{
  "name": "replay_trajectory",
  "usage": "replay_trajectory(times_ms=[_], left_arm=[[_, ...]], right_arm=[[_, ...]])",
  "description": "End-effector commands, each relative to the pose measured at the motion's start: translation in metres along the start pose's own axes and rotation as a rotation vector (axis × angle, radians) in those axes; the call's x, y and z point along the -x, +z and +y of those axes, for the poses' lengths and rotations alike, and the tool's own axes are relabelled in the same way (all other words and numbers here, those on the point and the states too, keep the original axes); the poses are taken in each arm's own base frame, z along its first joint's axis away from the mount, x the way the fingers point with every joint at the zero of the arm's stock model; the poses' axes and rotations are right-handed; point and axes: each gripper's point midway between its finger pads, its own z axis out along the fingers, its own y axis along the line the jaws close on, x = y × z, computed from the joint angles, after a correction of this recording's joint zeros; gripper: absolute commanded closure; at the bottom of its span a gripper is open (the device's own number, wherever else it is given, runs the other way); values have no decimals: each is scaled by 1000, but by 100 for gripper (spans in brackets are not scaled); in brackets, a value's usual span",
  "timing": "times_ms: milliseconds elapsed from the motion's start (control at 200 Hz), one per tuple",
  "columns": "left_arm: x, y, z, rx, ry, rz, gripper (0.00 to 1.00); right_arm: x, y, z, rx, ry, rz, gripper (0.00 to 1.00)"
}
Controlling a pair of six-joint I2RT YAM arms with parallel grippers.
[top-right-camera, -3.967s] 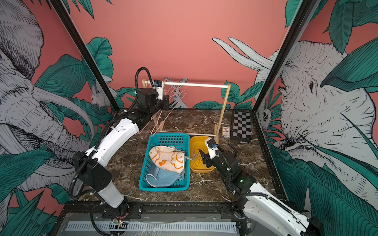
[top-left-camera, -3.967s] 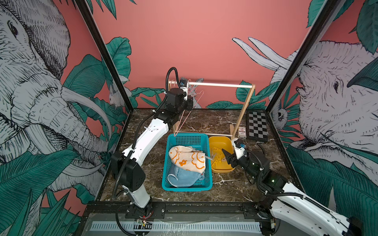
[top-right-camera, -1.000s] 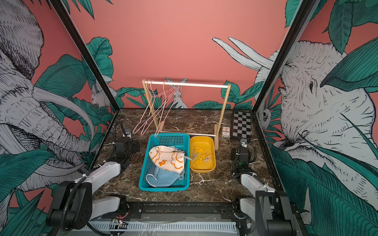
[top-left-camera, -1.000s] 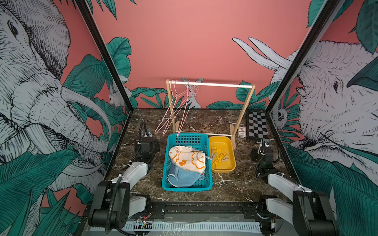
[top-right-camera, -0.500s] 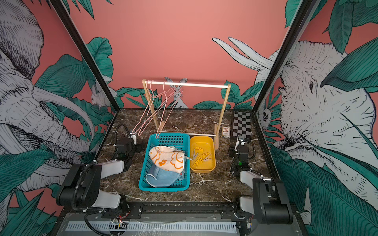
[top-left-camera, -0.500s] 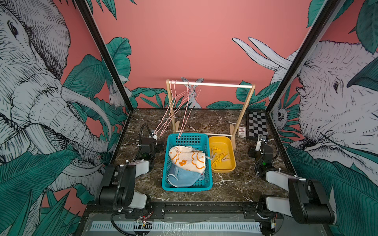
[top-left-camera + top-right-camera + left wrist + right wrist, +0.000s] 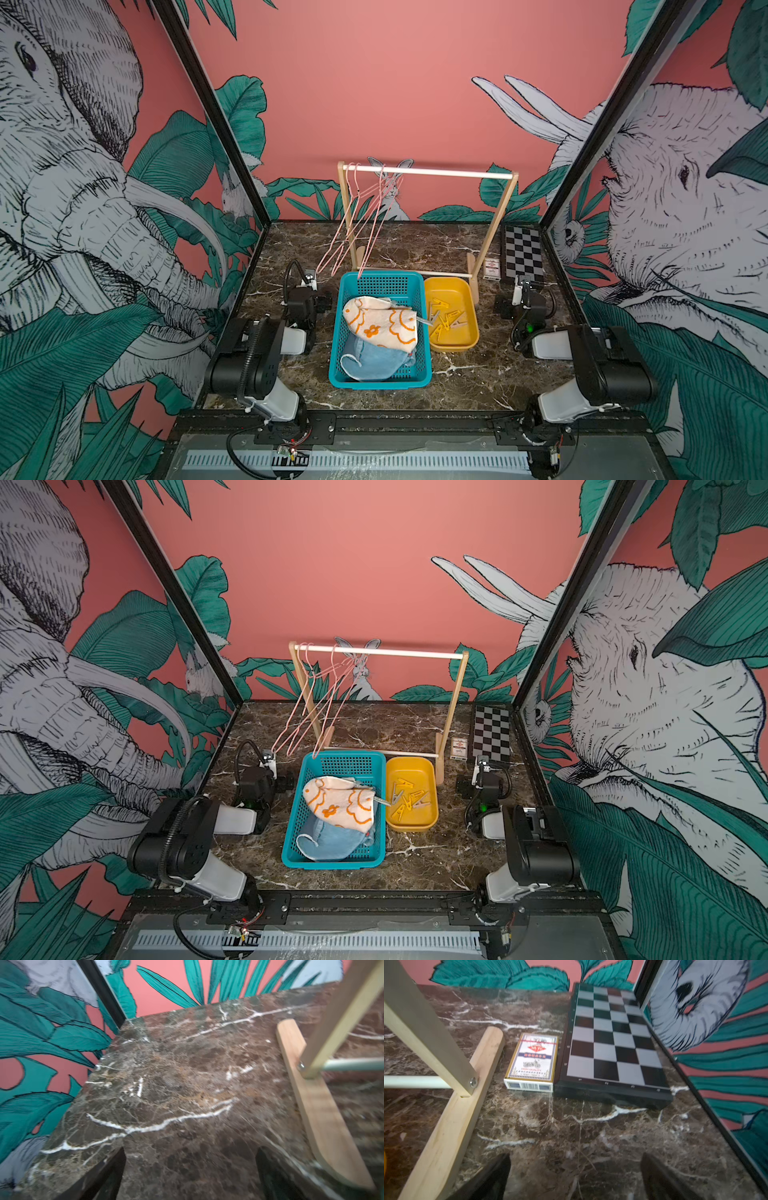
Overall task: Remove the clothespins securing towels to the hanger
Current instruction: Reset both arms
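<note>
Both jaws I saw spread wide, empty: left gripper (image 7: 191, 1157), right gripper (image 7: 575, 1164), low beside the basket (image 7: 337, 328). Towels (image 7: 382, 328) lay heaped in it, clothespins (image 7: 445, 319) in the tray (image 7: 473, 316) at its right. Farther back, hangers (image 7: 365, 216) hung on the rack (image 7: 432, 171).

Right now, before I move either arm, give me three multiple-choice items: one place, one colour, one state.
1. The pink wire hangers: A hang bare on the wooden rail; B carry cloths; C lie flat.
2. The yellow plastic clothespins lie: A on the hangers; B in the yellow oval tray; C on the rail.
3. Topmost towel in the teal plastic basket: A light blue; B cream with orange flowers; C green.
Answers: A, nothing hangs on them; B, they pile in the tray; B, cream covers the blue towel.
</note>
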Motion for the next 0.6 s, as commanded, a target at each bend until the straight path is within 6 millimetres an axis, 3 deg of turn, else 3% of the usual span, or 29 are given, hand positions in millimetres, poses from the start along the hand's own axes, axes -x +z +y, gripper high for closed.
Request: replay_trajectory(times_ms=[0,595], left_arm=[[10,0,12,57,-32,-24,0],[10,0,12,54,-31,-21,0]], right_arm=[[27,2,1,5,8,-82,1],[25,2,0,3,3,-68,1]])
